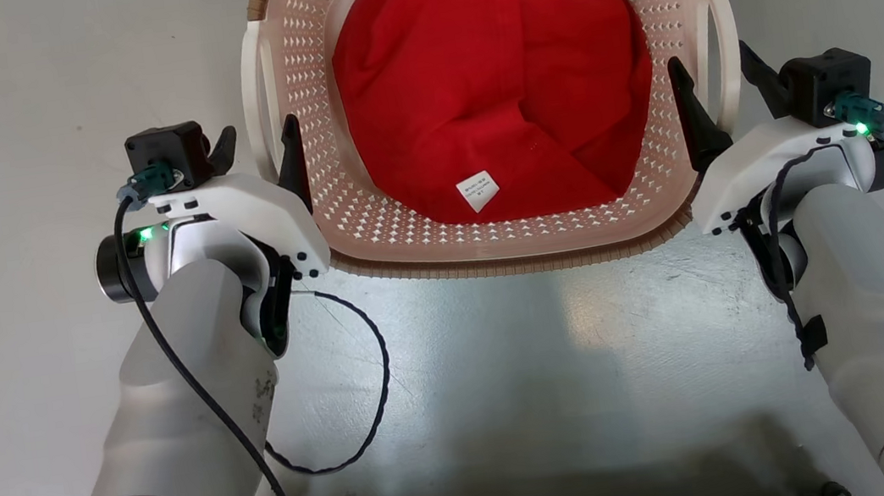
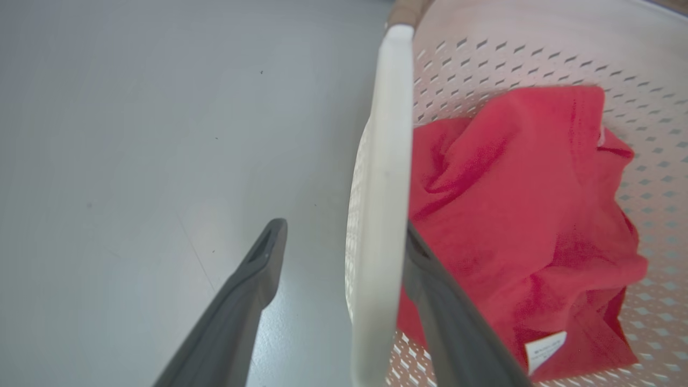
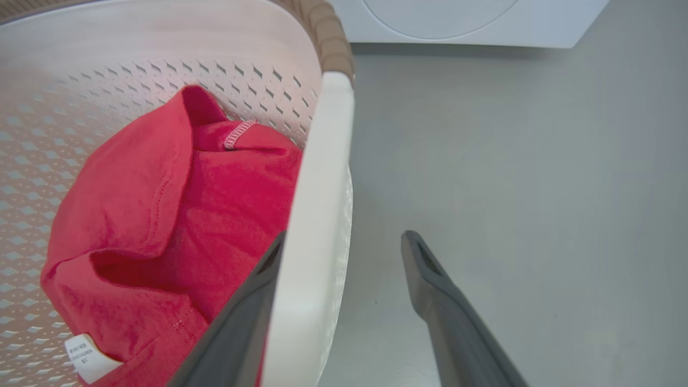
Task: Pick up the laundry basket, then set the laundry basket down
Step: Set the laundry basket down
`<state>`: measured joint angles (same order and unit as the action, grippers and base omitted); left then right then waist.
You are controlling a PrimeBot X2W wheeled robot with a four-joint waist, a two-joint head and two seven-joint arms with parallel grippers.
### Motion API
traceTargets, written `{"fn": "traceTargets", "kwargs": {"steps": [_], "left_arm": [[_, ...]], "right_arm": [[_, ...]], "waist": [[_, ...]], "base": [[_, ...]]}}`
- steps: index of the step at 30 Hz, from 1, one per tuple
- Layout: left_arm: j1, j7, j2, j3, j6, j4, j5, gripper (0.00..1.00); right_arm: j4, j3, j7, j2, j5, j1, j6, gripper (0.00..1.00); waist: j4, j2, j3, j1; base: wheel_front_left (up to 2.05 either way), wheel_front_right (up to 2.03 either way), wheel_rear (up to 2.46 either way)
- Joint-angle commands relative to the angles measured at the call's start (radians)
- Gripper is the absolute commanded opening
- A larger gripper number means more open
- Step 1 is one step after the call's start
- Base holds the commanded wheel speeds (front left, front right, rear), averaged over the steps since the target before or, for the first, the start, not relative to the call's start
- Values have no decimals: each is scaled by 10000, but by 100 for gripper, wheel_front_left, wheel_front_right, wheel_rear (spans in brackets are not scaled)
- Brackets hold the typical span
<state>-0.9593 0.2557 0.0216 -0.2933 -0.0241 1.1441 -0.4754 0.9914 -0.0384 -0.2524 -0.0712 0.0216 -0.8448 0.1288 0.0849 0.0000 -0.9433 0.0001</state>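
Note:
The laundry basket (image 1: 318, 85), cream-pink and perforated with a brown rim, stands on the grey floor at the top centre of the head view. My left gripper (image 1: 258, 148) is open astride its white left handle (image 1: 253, 93), one finger outside and one inside the basket. In the left wrist view the handle (image 2: 384, 161) runs between the spread fingers of the left gripper (image 2: 343, 228), with a gap on the outer side. My right gripper (image 1: 722, 91) is open the same way around the right handle (image 1: 726, 48). The right wrist view shows that handle (image 3: 317, 188) between the right gripper's (image 3: 344, 239) fingers.
A crumpled red garment (image 1: 488, 80) with a white label lies in the basket. The white front of a washer (image 3: 457, 21) stands beyond the basket in the right wrist view. Bare grey floor (image 1: 7, 126) lies on both sides, and a loose black cable (image 1: 367, 394) hangs by my left arm.

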Motion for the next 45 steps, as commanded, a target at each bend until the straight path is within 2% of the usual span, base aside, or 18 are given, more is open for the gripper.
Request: {"fn": "traceTargets", "kwargs": {"steps": [1,10,17,32,45], "left_arm": [[219,61,295,138,-38,-123,-40,100],[372,61,289,-28,38,-564,-194,100],[680,61,288,-34,40,-790,-270,100],[3024,61,287,547,43,-2950,258,100],[5253,61,287,2000,-231,-4909,872,100]], "right_arm": [[-99,139,-93,210,-23,507,19,100],[-389,247,-93,210,82,742,19,100],[-778,360,-93,210,160,962,19,100],[-2177,645,-93,210,634,2517,19,100],[-3905,1260,-93,210,730,4164,19,100]], "waist": [[4,0,16,-1],[31,0,390,-1],[-13,0,1152,-1],[-324,0,4327,-1],[-738,0,6593,-1]], "base": [[0,0,0],[0,0,0],[0,0,0],[0,0,0],[0,0,0]]}}
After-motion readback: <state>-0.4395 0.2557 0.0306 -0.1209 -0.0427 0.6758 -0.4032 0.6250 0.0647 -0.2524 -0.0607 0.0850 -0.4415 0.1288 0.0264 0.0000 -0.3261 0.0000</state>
